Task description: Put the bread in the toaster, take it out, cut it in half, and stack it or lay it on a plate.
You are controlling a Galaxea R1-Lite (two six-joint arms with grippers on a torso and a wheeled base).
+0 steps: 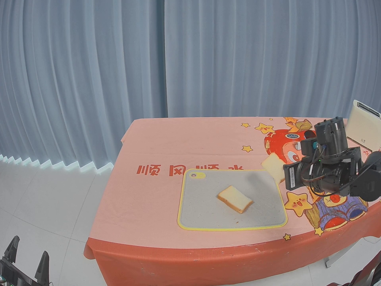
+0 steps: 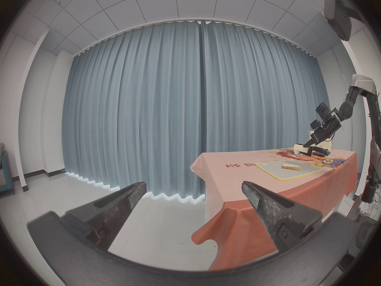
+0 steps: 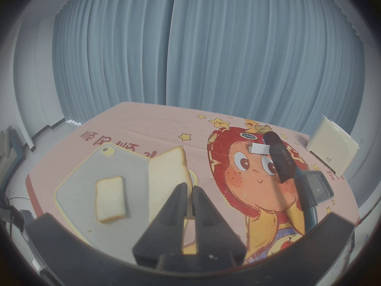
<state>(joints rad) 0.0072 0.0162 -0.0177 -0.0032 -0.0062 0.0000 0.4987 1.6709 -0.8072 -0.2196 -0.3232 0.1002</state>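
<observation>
Bread piece [image 1: 235, 198] on the cutting board [image 1: 198, 215] — bread slice [image 1: 273, 166] above its right edge, toaster [image 1: 363, 126] beyond.

The toaster [image 1: 367, 126] is cut off by the head view's right edge. One end of the held slice [image 3: 166, 175] sits hidden behind the right tool [image 3: 189, 187], probably pinched there.
</observation>
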